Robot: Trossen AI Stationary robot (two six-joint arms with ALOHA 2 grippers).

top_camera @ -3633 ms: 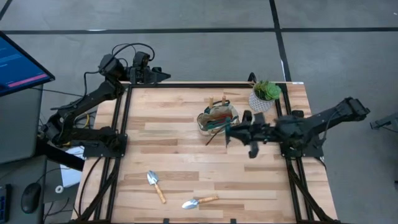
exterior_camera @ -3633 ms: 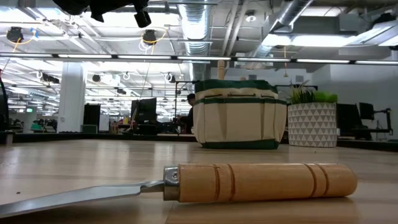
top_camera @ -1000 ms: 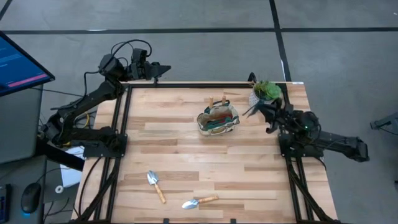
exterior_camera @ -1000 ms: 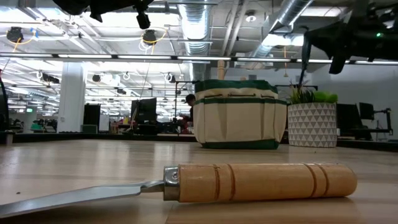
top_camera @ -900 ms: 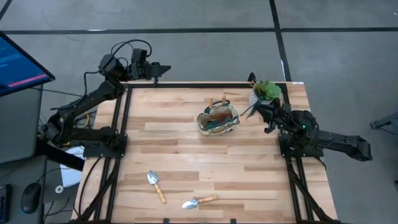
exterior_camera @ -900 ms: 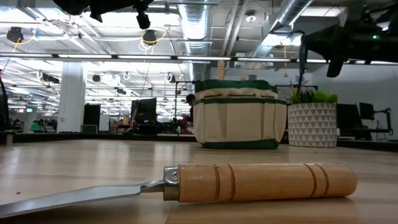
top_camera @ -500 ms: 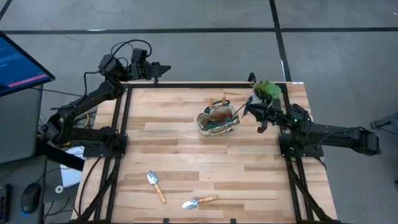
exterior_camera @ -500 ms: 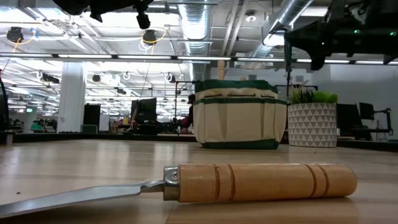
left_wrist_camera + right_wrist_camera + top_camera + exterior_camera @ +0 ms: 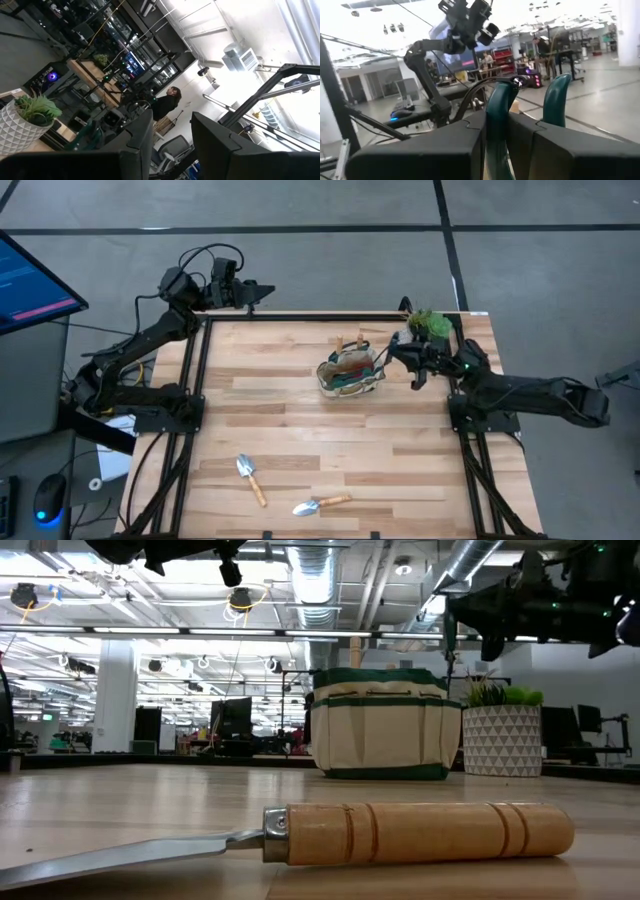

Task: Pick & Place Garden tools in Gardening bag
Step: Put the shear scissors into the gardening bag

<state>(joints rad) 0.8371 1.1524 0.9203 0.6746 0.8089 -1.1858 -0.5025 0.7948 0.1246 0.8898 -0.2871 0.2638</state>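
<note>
The work surface is a light wooden table (image 9: 330, 440) framed by black rails, standing on a grey floor, with a monitor at the left edge of the frame. High view: the gardening bag (image 9: 351, 372) sits upright slightly right of centre in the upper half of the table, its oval mouth showing tools inside and wooden handles rising at its far rim. The right gripper (image 9: 392, 352) hovers just to the right of the bag mouth, closed on a pair of pruning shears (image 9: 380, 360) that slant toward the bag. The plant pot (image 9: 428, 328) stands at the upper right corner of the table. Two trowels lie in the lower part of the frame: the first trowel (image 9: 250, 478) at lower left, the second trowel (image 9: 322, 504) near the bottom edge. The left gripper (image 9: 262, 290) is raised beyond the upper left corner of the table; whether it is open or closed cannot be told here. Low view: the second trowel fills the foreground; the bag stands at centre, the pot to its right, the right arm at upper right. Left wrist view: the fingers (image 9: 215, 145) stand apart with nothing between them. Right wrist view: the fingers (image 9: 470, 145) clamp the teal shear handles
</note>
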